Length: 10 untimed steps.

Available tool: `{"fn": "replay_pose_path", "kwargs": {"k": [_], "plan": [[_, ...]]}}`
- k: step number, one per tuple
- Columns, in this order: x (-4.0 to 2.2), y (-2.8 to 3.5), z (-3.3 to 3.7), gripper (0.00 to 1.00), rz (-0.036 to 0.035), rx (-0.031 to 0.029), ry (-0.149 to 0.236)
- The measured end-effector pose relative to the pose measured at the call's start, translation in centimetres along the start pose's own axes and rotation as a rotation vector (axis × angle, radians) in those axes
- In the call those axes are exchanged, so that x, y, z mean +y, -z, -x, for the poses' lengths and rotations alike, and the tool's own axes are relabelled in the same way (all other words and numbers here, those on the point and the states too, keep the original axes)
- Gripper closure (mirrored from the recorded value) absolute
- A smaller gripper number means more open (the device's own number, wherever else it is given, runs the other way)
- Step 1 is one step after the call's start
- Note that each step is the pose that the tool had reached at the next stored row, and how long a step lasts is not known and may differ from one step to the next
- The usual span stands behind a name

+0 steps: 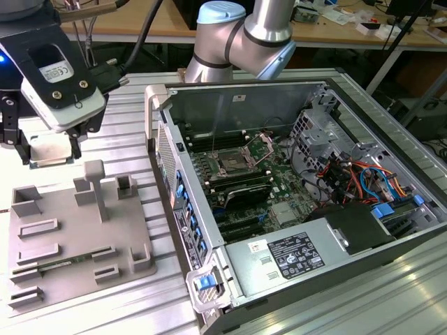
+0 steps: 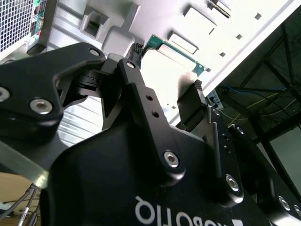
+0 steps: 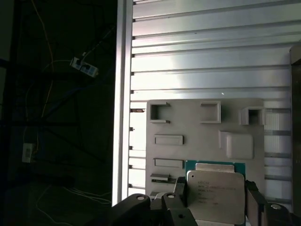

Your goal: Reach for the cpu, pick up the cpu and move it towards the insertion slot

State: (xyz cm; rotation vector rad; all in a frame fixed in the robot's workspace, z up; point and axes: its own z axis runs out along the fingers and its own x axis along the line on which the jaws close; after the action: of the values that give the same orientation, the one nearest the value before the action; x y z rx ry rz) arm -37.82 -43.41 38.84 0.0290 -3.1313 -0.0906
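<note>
Gripper [image 1: 52, 144] is clamped on the cpu [image 1: 47, 150]. Both wrist views have the fingers [image 3: 254, 201] pressing two opposite edges, with the silver lid facing the first wrist camera and a strip of green substrate sticking out past the pads. The chip sits roughly level in the jaws and nothing else touches it. In the exterior view it hangs off the surface at that view's far left, above the ribbed aluminium table [image 1: 126, 132] just beyond the far end of the grey tray [image 1: 66, 223]. In the first wrist view the tray's recesses lie well below the chip, so I read it as lifted clear, not resting. The insertion slot [image 1: 232, 165] is well apart, toward the exterior view's right, down on the green motherboard [image 1: 279, 183] inside the open case [image 1: 157, 139], with the case wall standing between chip and socket. Handling, my read: light, thin and rigid, so no flex to worry about and little clamp force needed. The lid is smooth metal and the edges are shallow, so the pads have little to bite on, and a slip or a twist in the jaws is the main risk. The underside contacts are the delicate part and are best left untouched. An edge-to-edge grip like this one looks right: opposite sides, centred, lid and underside free. I can't tell how deep the pads sit on the edges, nor whether the chip is perfectly square in the jaws. Keeping it flat matters, since a tilted chip won't seat cleanly.
</note>
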Motion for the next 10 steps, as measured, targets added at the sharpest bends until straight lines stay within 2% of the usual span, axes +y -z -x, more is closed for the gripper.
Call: {"fn": "replay_pose_path", "kwargs": {"k": [10], "plan": [[-0.01,0.01,0.85,0.45,0.0,0.0,0.0]]}}
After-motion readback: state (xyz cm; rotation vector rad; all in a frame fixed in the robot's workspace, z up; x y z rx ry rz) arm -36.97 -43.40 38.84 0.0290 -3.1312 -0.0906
